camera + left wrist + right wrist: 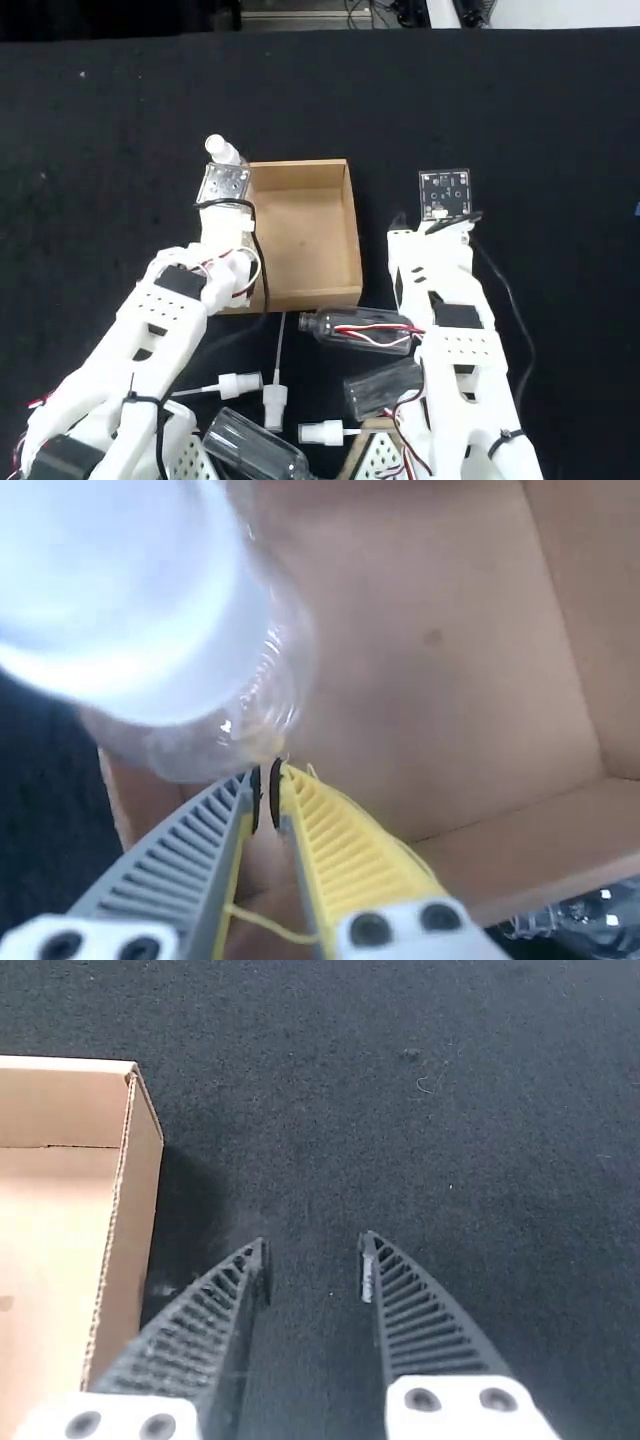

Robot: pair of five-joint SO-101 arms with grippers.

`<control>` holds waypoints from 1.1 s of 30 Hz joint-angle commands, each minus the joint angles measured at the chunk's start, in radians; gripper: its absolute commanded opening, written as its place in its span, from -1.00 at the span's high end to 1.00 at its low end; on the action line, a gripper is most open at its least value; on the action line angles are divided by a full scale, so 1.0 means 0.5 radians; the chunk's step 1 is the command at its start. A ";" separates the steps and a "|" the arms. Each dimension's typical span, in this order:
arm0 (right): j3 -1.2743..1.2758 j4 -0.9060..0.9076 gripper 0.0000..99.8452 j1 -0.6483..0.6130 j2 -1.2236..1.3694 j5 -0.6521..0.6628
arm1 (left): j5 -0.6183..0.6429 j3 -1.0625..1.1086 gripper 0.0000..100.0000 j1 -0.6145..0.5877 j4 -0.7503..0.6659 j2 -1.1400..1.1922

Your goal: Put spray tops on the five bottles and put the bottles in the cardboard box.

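The cardboard box (305,240) sits mid-table with bare floor showing. My left gripper (226,203) is at its left wall, shut beside a clear bottle (224,178) that carries a white spray top (220,149). In the left wrist view the fingers (318,830) are shut next to the bottle (190,710) above the box floor (450,630). My right gripper (312,1260) hangs open over black cloth just right of the box (60,1210); in the high view it is the right gripper (442,208).
Near the front lie three uncapped clear bottles (358,331) (385,386) (255,455). Loose white spray tops (236,383) (275,400) (326,432) lie among them. Black cloth (500,110) covers the table behind and beside the box.
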 commanded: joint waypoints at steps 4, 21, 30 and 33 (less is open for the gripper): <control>-0.014 -0.052 0.74 0.018 0.020 0.000 | -0.006 -0.051 0.94 -0.044 -0.129 0.025; -0.017 -0.052 0.74 0.018 0.020 0.000 | -0.006 -0.048 0.94 -0.078 -0.218 0.028; -0.011 -0.052 0.74 0.018 0.020 0.000 | 0.003 -0.014 0.94 -0.078 -0.279 0.025; -0.011 -0.052 0.74 0.018 0.020 0.000 | 0.003 -0.011 0.94 -0.078 -0.279 0.025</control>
